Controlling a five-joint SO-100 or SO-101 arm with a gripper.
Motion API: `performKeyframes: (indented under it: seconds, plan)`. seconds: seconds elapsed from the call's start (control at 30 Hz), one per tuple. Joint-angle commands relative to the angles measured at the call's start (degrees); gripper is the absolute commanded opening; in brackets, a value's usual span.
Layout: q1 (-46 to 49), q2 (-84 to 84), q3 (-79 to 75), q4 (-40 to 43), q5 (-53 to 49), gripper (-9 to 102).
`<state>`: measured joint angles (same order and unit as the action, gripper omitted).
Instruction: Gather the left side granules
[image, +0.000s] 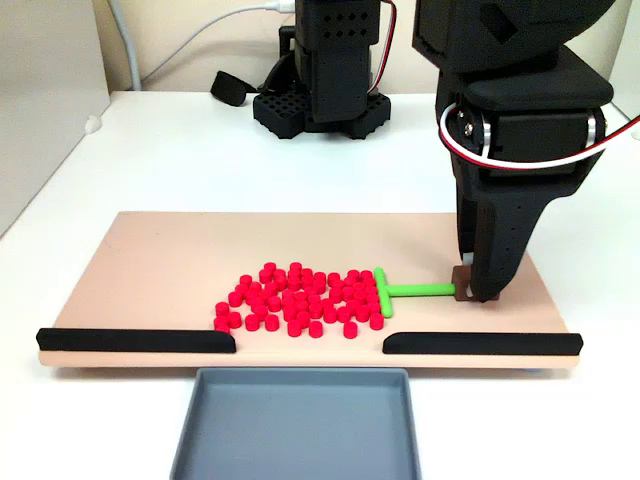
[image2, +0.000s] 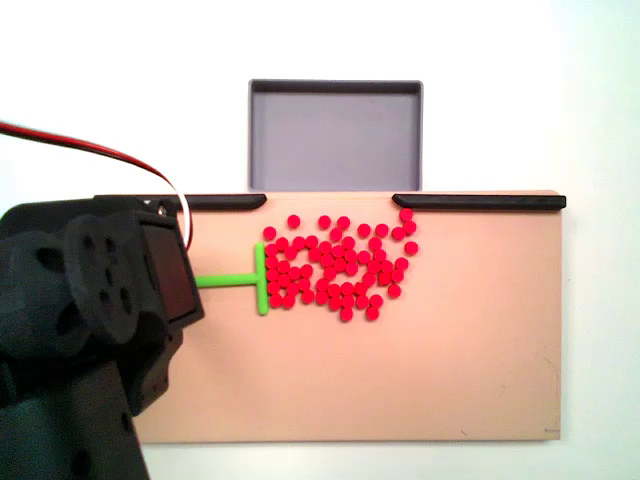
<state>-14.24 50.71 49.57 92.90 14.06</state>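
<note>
From the grey tray (image: 300, 420) nearest you, look up to the granules (image: 300, 298) heaped mid-board, left of your jaws (image: 478, 290), which are clamped on the green T-bar (image: 405, 291) whose stem points straight at them.

Arm (image: 520, 110) of matte black printed plastic, its housings blocky with bevelled edges. Red, white and black cables (image: 470, 150) loop beside the wrist housing, which carries silver screw heads. Gripper (image: 478, 290) narrows into dark, tapering fingers. Base (image: 320, 105) at the far edge has a perforated, honeycomb-patterned foot. Round holes mark the motor horn (image2: 100, 270).
</note>
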Motion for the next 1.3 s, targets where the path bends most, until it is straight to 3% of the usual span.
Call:
performKeyframes:
  seconds: [0.0, 1.27]
  plan:
    - [0.9, 0.8, -0.8, -0.2, -0.6, 0]
    - [1.9, 0.8, -0.5, -0.2, -2.3, 0]
